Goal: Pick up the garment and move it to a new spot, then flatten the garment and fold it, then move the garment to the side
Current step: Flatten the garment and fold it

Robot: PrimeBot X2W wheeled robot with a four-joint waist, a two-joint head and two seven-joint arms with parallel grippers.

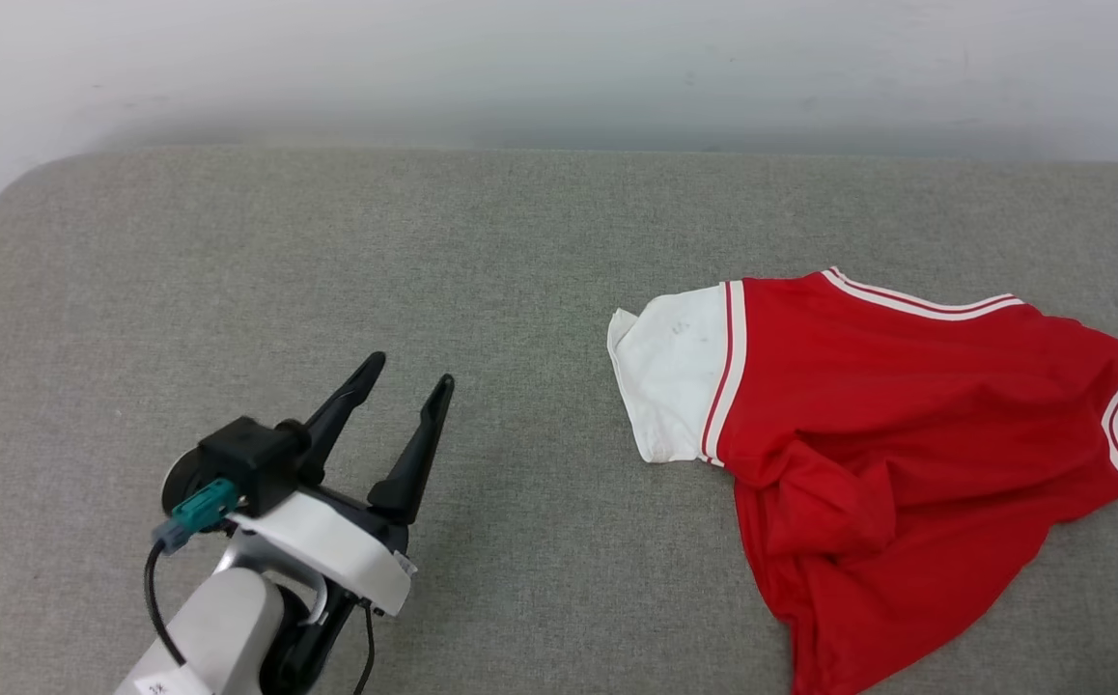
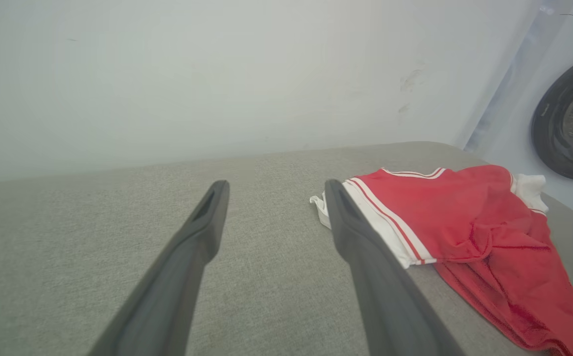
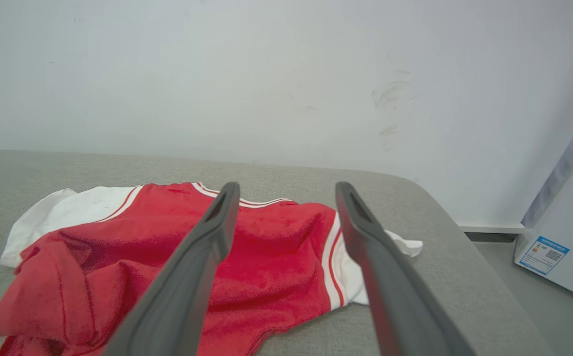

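I note the shirt point(image 1: 887, 415) crumpled on the worktop's point(image 1: 231, 241) right side, left fingers point(image 1: 414, 449) spread wide, empty, well off to its left, right fingers point(image 3: 202, 252) likewise spread, empty, near it.

From the head, looked steeply down across the grey worktop point(image 1: 327, 241) toward the wall point(image 1: 559, 68). From the left wrist, peered low along the left claw point(image 2: 275, 185), short of the shirt point(image 2: 464, 212). From the right wrist, sat close over it, along the right claw point(image 3: 287, 187). Shared throughout: shirt, worktop, wall.
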